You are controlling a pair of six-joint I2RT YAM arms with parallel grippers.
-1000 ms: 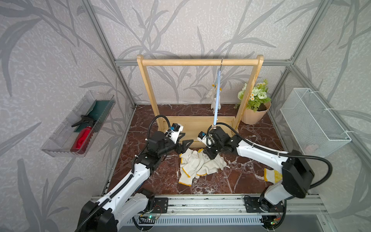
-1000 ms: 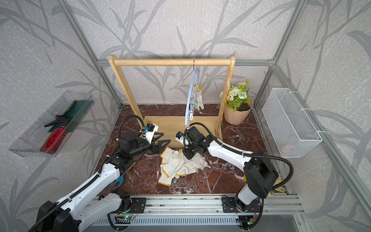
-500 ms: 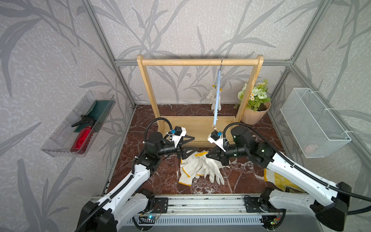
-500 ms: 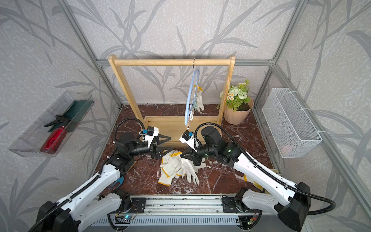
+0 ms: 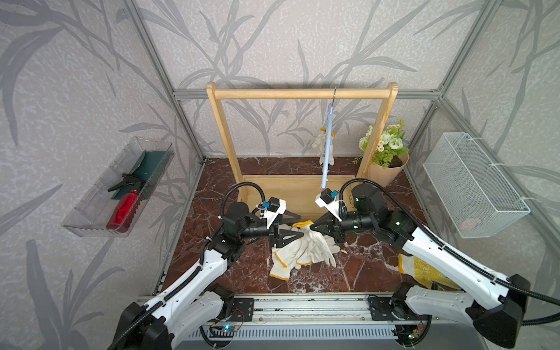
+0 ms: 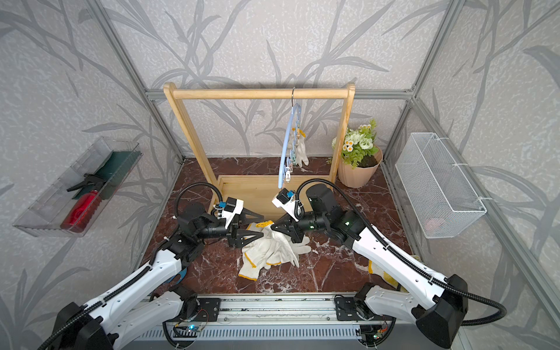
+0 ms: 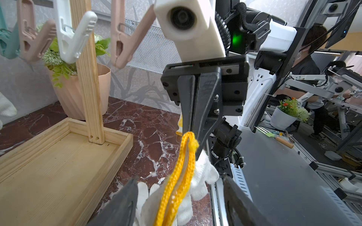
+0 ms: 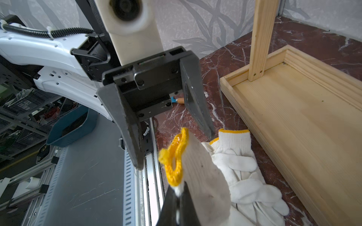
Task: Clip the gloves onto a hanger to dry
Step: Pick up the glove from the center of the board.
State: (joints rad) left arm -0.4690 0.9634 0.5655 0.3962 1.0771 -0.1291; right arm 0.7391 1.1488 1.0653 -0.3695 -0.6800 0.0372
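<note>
Several white gloves (image 5: 303, 251) with yellow-trimmed cuffs lie heaped on the marble floor in front of the wooden rack. My right gripper (image 5: 312, 225) is shut on one glove's yellow cuff (image 8: 173, 162) and holds it up off the heap. My left gripper (image 5: 300, 225) faces it, open. Its fingers (image 7: 125, 199) stand on either side of that cuff (image 7: 180, 184) without pinching it. A blue hanger (image 5: 328, 145) hangs from the rack's top bar with one glove (image 6: 301, 151) clipped to it. Free pegs (image 7: 74, 39) dangle nearby.
The wooden rack (image 5: 300, 94) has a tray base (image 8: 293, 125) just behind the gloves. A flower pot (image 5: 385, 169) stands at the back right. A wire basket (image 5: 472, 185) is on the right wall, a clear tray with a red bottle (image 5: 121, 209) on the left wall. A yellow-patterned glove (image 5: 424, 272) lies under my right arm.
My right gripper has lifted a glove's cuff off the heap and turned to face the left one. My left gripper has moved in around the cuff and narrowed a little.
</note>
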